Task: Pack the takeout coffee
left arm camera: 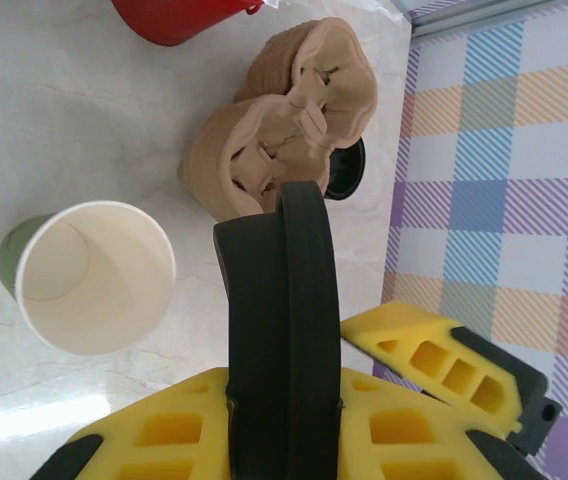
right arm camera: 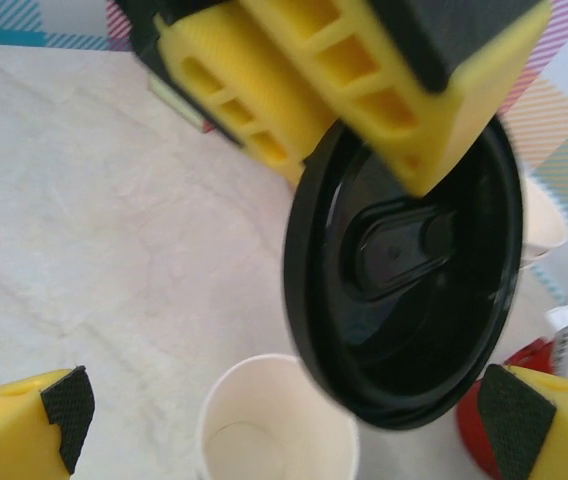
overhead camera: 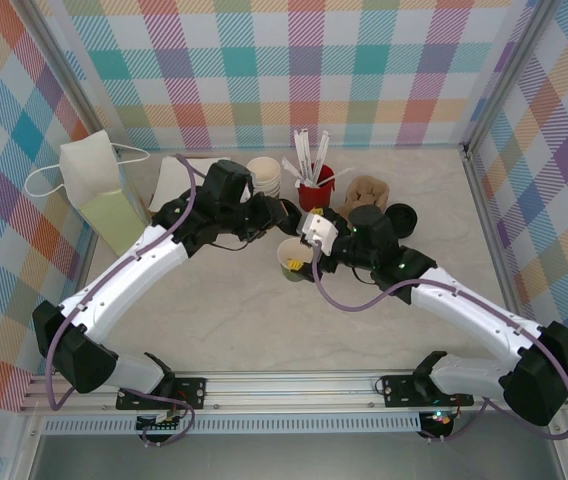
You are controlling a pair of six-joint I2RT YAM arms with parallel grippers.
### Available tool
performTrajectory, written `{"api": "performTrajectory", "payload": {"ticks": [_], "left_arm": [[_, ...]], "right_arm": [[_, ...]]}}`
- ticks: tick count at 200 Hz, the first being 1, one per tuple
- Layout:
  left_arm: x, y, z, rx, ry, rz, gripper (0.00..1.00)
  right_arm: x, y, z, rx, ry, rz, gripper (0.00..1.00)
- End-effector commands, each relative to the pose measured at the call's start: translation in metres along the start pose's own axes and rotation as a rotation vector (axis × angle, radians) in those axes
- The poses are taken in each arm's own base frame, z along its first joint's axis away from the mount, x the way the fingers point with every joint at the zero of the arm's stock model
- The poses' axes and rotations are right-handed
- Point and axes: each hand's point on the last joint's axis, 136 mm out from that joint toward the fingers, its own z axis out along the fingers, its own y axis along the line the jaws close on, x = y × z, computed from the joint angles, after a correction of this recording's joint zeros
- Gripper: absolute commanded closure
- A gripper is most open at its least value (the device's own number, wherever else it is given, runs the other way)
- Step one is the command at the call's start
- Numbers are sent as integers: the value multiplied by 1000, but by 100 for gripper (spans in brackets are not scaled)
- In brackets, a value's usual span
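Cup point(left arm camera: 94, 275) upright, black lid point(right arm camera: 404, 290) on edge

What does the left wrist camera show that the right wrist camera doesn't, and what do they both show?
Left wrist view: the brown pulp carrier with a second black lid partly behind it, and the green band on the paper cup. Right wrist view: the right gripper, open, and the face of the held black lid, which the left wrist view gives edge-on. Shared: that lidless cup standing on the table, the held lid pinched in the left gripper, and the red cup.
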Motion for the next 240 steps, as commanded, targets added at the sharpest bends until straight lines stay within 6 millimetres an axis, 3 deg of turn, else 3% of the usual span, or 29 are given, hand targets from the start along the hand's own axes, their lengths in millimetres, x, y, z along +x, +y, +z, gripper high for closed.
{"api": "performTrajectory", "payload": {"ticks": [1,49,106,150,204,240], "left_arm": [[6,-9,-5,50,19,-35,92],[8,-14,-5,78,35,-58,91],[9,-15,-6,83,37,-62,88],[8,-14,-7,78,29,-61,77],[5,-10,-10,53,10,-43,53],[-7,0,-30,0,-54,18,32]], "right_arm": [[-24,-18,5,85,-68,-103,0],[-23,-21,23,85,-56,-93,7],[-19,-26,30,97,-31,-57,39],[-12,-24,28,92,7,-36,63],[-2,-20,27,70,51,9,73],[11,-21,22,34,87,112,74]]}}
